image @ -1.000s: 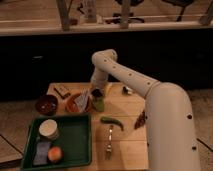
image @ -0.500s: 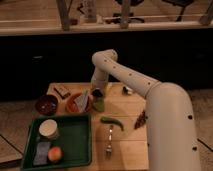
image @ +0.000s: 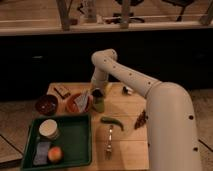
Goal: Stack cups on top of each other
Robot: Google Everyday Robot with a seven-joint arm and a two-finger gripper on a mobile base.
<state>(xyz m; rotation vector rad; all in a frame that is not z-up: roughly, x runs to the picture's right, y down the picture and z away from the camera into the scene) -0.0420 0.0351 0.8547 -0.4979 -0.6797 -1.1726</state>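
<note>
A yellow-green cup [image: 99, 104] stands upright on the wooden table [image: 125, 145], just right of an orange bowl. A dark grey-olive cup [image: 96, 93] shows directly above it, at the end of my arm; I cannot tell whether it rests in the lower cup or is held apart from it. My gripper [image: 97, 89] is right over the two cups, reaching down from the white arm [image: 130, 75] that comes in from the right. Its lower part merges with the dark cup.
An orange bowl [image: 78, 103] with a packet in it and a dark red-brown bowl [image: 46, 104] stand to the left. A green tray [image: 75, 142] holds a cream tub [image: 48, 129], a sponge and a round fruit. A green pepper [image: 113, 122] and a fork [image: 109, 143] lie in front.
</note>
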